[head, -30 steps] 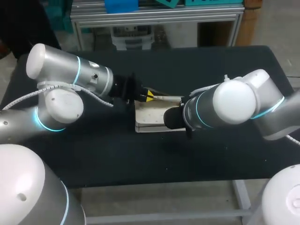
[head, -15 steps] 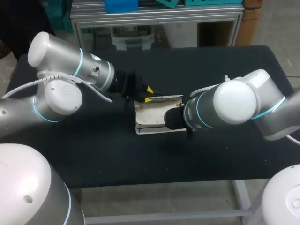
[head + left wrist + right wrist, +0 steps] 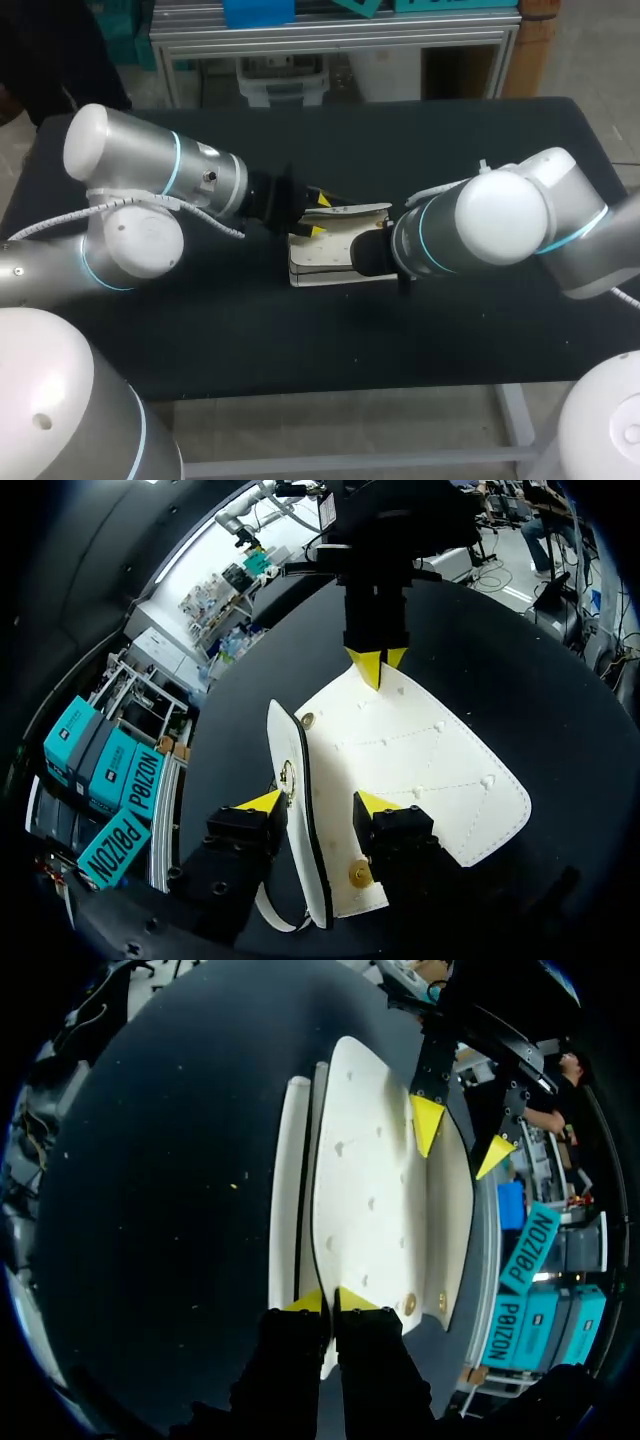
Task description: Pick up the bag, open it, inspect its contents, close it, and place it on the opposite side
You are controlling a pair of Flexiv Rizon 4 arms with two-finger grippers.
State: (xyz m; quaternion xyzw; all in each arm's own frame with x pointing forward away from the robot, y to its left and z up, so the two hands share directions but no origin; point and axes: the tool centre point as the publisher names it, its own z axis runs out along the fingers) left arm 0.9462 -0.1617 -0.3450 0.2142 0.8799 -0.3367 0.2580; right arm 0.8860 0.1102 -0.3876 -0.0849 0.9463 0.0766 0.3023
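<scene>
**Head view:** the white bag (image 3: 320,264) lies mid-table (image 3: 480,150) between our two arms, with the left gripper (image 3: 319,215) at its raised flap.

**Left wrist view:** our left jaws stand released astride the flap (image 3: 288,742), apparently not yet pinching it. The right gripper (image 3: 377,665) nips the bag's far edge.

**Right wrist view:** the right jaws are clenched on that edge.

We judge opening is in hand. Next, the left gripper must clamp the flap and peel it wide.
</scene>
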